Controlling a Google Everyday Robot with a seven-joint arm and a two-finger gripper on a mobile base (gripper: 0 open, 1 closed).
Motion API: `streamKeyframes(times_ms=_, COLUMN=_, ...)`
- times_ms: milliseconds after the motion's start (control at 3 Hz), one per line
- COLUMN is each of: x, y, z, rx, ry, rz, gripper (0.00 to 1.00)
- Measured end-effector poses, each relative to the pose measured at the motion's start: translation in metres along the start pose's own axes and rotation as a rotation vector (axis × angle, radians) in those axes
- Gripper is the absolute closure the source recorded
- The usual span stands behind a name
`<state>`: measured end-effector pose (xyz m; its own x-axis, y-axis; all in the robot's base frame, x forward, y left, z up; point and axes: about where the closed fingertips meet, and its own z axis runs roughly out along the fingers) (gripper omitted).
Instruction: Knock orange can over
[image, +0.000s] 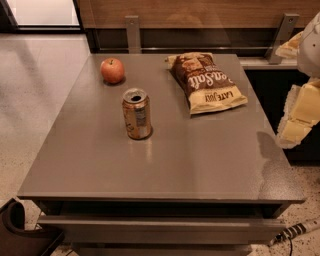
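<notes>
Orange can (136, 114) stands upright mid-table (150, 170), with the end effector (296, 122) well off to your right; its fingers are apart. Sweep too far and you may strike the apple (112, 70) or chip bag (206, 82) behind.

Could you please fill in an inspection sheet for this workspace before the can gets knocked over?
Surface: grey table, smooth, glossy.
Job's things: orange can upright, left of the table's middle.
Clutter: apple behind the can, apart from it; chip bag lying flat at back right.
Grippers: pincer beyond the table's right edge, away from the can.
Cables: striped cable on the floor, lower right.
Surroundings: speckled floor; wood-panelled wall behind.
</notes>
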<state>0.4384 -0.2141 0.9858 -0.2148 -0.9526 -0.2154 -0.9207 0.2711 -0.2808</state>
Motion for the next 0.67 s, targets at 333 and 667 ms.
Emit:
streamKeyframes(times_ms=333, x=0.000, y=0.000, z=0.000, rx=0.000, ry=-0.005, rz=0.001, gripper=0.00)
streamKeyframes(times_ms=667, x=-0.010, y=-0.004, z=0.016, rx=-0.013, ry=-0.120, rz=0.012, gripper=0.00)
